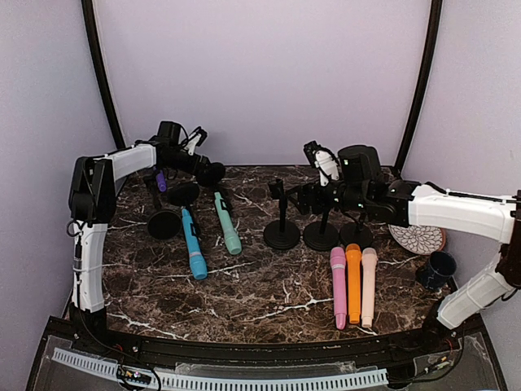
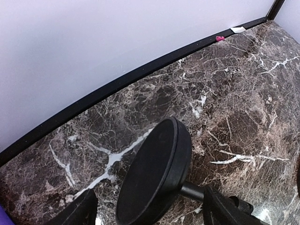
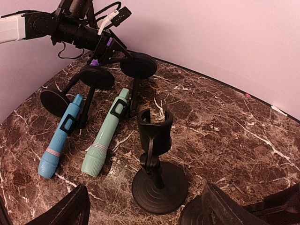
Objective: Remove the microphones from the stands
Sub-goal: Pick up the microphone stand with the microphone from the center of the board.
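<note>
Right wrist view: right gripper (image 3: 145,194) spread wide, holding nothing, above an empty stand (image 3: 157,183) upright mid-table. Left gripper (image 2: 149,192) also gapes, fingers either side of a tipped stand (image 2: 154,178) near the far-left corner. Mint microphone (image 3: 104,138) and blue microphone (image 3: 60,140) lie just beside it, each with a clip around it.

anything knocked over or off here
Yes: at back left the stands lie tipped over, bases on edge, with the blue microphone and teal microphone clipped in. The empty stand on the right is upright.
</note>
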Robot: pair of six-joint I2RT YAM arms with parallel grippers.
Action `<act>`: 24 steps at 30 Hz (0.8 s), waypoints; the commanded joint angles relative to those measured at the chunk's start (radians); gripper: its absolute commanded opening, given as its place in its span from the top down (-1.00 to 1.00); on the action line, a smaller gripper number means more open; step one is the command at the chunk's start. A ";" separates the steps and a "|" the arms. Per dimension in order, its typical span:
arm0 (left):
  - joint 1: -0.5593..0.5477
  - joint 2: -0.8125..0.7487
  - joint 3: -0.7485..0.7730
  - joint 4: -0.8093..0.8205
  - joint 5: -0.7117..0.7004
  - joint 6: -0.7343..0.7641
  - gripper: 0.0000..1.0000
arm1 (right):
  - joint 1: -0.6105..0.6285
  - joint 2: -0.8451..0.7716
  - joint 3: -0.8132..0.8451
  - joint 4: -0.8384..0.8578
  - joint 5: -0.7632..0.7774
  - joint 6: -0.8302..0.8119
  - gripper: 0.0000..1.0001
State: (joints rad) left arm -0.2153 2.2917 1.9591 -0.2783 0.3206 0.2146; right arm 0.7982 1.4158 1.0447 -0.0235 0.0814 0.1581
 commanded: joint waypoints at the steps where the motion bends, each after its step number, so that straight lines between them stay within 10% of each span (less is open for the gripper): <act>1: 0.002 0.042 0.053 -0.042 0.049 0.010 -0.60 | 0.006 0.014 0.007 0.015 0.000 -0.005 -0.63; 24: -0.013 0.043 0.053 -0.064 0.063 0.101 0.87 | 0.005 -0.042 -0.044 -0.015 0.057 0.003 -0.29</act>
State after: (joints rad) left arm -0.2226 2.3768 1.9984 -0.3180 0.3401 0.2958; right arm 0.7986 1.4162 1.0206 -0.0616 0.1104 0.1555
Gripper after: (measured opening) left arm 0.227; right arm 0.646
